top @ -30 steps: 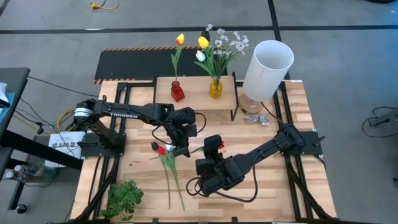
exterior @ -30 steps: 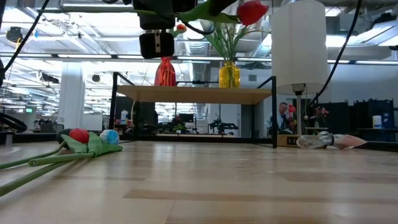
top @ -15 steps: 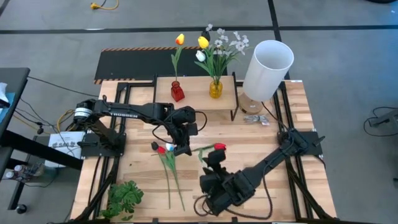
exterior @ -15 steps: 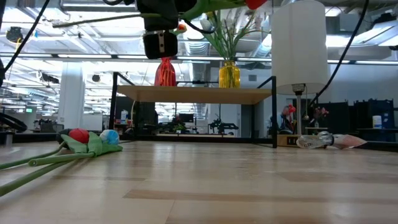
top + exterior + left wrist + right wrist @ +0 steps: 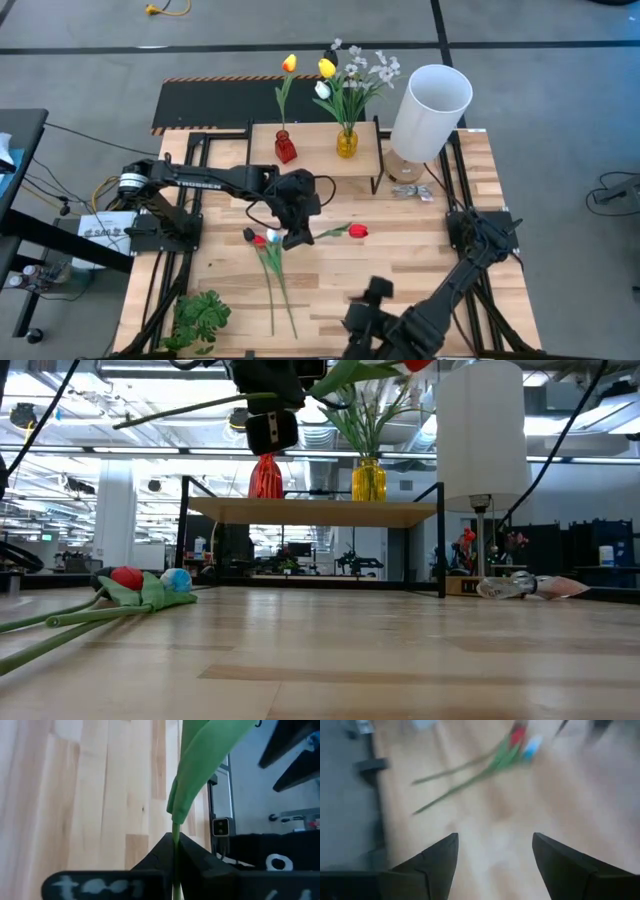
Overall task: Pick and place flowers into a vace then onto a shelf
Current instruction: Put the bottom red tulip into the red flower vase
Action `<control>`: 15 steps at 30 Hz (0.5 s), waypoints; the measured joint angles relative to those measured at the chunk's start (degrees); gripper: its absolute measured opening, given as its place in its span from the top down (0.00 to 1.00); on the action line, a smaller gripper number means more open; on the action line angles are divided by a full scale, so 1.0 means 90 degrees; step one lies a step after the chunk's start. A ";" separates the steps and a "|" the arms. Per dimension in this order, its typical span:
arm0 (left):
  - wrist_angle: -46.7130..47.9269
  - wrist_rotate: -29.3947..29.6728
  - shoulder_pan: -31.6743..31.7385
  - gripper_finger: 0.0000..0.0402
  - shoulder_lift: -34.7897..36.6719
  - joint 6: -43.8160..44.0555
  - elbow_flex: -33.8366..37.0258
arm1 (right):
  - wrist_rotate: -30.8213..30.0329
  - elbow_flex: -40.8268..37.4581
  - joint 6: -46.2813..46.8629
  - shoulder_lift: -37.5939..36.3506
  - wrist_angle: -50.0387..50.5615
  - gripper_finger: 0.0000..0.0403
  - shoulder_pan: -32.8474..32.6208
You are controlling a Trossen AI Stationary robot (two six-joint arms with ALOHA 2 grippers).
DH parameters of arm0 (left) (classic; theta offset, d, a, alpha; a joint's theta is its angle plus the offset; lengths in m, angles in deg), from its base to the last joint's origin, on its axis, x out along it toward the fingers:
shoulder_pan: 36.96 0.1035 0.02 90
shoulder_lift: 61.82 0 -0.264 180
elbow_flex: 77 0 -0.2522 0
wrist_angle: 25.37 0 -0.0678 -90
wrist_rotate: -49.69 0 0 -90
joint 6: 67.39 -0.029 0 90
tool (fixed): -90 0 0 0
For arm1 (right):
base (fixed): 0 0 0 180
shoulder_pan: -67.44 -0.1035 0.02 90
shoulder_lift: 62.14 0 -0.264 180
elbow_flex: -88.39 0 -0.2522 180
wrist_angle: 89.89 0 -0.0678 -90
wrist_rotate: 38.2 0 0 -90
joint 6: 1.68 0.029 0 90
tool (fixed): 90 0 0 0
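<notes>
Tulip clamped in left gripper, right arm clear

Left gripper (image 5: 297,236) at table centre pinches a red tulip (image 5: 357,231) by its stem, head toward three o'clock, lifted clear for carrying to the shelf (image 5: 315,160) at twelve. Right gripper (image 5: 492,865), fingers apart and empty, sits at six. Lettering on the left arm.

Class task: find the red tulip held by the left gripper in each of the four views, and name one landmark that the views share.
High view: red tulip, mid-table, right of the left gripper.
Low view: top edge, head cut off.
Left wrist view: only stem and leaf.
Right wrist view: not in it.
Shared landmark: the wooden table top.
</notes>
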 joint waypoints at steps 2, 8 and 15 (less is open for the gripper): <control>-0.0219 0.0141 -0.0001 1.00 0.0055 -0.0020 0.0000 | 0.0678 -0.0012 0.1039 0.0001 -0.0009 0.38 -0.0079; -0.1225 0.0695 0.0032 1.00 0.0563 -0.0142 0.0000 | 0.1741 -0.0209 0.3137 0.0016 -0.0247 0.38 -0.0446; -0.2326 0.1278 0.0251 1.00 0.1739 -0.0458 -0.0002 | 0.1827 -0.0228 0.4493 0.0219 -0.0416 0.38 -0.0918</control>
